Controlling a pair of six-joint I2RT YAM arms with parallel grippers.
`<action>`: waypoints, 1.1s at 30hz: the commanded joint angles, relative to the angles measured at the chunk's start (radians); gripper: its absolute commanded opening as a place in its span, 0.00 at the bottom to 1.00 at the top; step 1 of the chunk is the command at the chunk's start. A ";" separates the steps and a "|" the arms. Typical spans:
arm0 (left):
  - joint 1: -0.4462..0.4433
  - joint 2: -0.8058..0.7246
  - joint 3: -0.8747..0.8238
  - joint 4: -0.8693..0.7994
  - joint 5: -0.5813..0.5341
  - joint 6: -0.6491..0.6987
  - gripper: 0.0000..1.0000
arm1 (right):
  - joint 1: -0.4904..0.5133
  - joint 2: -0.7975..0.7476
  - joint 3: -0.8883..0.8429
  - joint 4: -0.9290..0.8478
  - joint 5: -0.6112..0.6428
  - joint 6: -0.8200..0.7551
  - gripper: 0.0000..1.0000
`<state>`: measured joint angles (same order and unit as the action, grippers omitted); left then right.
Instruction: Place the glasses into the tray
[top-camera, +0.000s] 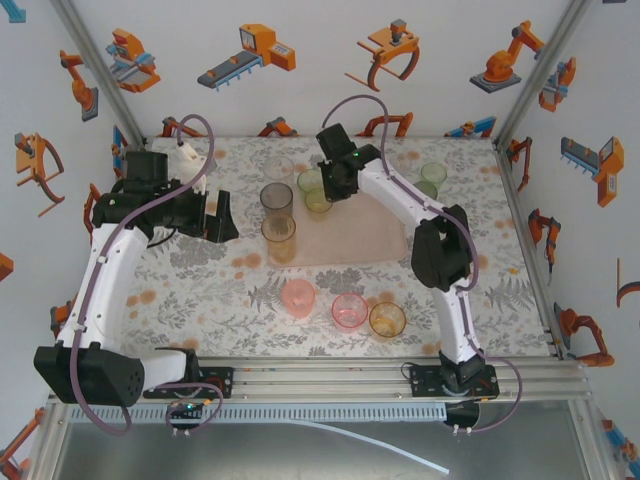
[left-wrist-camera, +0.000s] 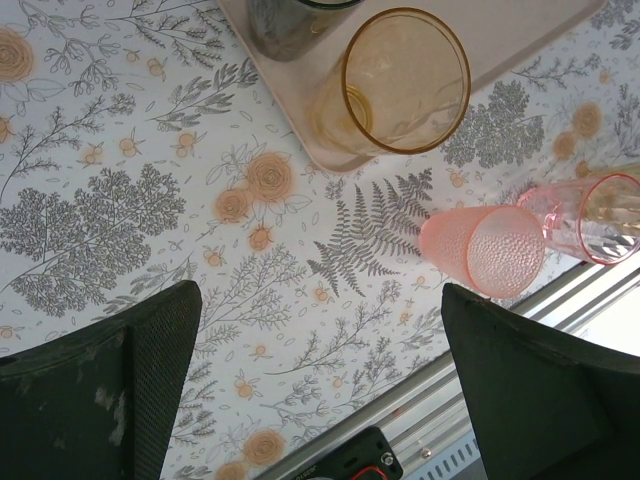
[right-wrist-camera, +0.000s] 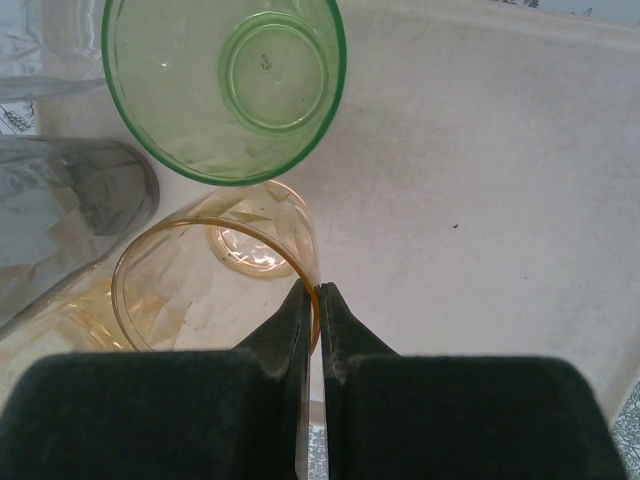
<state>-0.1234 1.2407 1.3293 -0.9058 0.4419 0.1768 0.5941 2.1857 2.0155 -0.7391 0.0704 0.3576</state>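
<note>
From where I stand, the left gripper (top-camera: 218, 216) hangs over the left side of the flower-printed tabletop (top-camera: 200, 290). Its black jaws are spread wide with nothing between them.

Just to its right, the large flat pale pink rectangular tray (top-camera: 350, 245) lies mid-table, toward the far edge.

- **On the tray's left end:** a tall smoky grey translucent tumbler (top-camera: 277, 197) stands there. A tall orange translucent tumbler (top-camera: 280, 238) stands at the tray's near left corner.
- **Behind them:** a clear plastic tumbler (top-camera: 278, 167) stands by the tabletop's far edge. I cannot tell whether it is on the tray.
- **Further right on the tray:** a short green translucent tumbler (top-camera: 310, 181) stands upright. Just beside it is a short pale amber tumbler (right-wrist-camera: 215, 280), and the right gripper (right-wrist-camera: 320, 300) is pinched tight on its rim.
- **Off the tray, along the tabletop's near edge:** a frosted pink tumbler (top-camera: 298, 298), a clear pink tumbler (top-camera: 349, 310) and a short orange tumbler (top-camera: 387, 320) stand in a row.
- **Toward the far right corner:** two pale green tumblers (top-camera: 433, 176) stand close together on the cloth.
</note>
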 joint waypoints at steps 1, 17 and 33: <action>0.006 -0.021 0.020 -0.010 0.018 0.001 0.97 | 0.016 0.025 0.046 -0.022 0.000 -0.011 0.09; 0.009 -0.029 0.011 -0.005 0.024 0.000 0.97 | 0.030 0.063 0.051 -0.027 -0.007 -0.001 0.10; 0.011 -0.038 0.005 -0.002 0.029 0.000 0.97 | 0.033 0.084 0.064 -0.040 -0.009 0.002 0.11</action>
<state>-0.1173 1.2297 1.3293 -0.9058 0.4465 0.1768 0.6189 2.2612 2.0445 -0.7631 0.0673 0.3580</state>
